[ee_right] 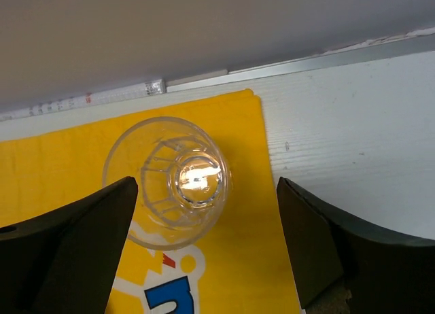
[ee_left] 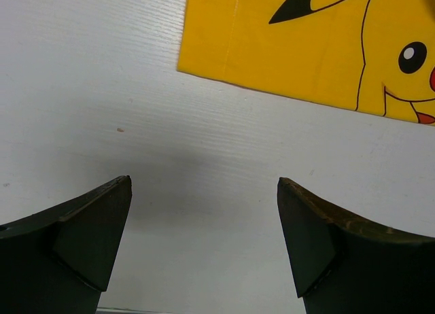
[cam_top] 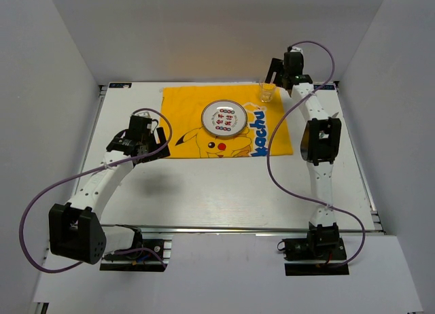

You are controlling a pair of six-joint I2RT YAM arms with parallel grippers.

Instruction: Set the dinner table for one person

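The left gripper (ee_left: 204, 183) hangs over a bare stretch of the dinner table (cam_top: 204, 192). Its jaws are spread wide with nothing between them but white, faintly grained surface; it holds nothing and touches nothing. Just beyond its fingertips lies the near left corner of the yellow cloth (ee_left: 306, 42), printed with a cartoon face. The right gripper (ee_right: 207, 185) is also wide open, reaching to the far right corner of the cloth. A clear glass (ee_right: 166, 181) stands upright there, close to the metal rail (ee_right: 306, 62) at the table's far edge. In the right wrist view the glass sits between the two fingers, much nearer the left one, whose tip overlaps its rim. Whether that finger actually touches the glass cannot be told, and the right finger is well apart from it. The table spreads white beneath both arms. The cloth covers its far middle part, and a patterned plate (cam_top: 223, 117) rests on the cloth.
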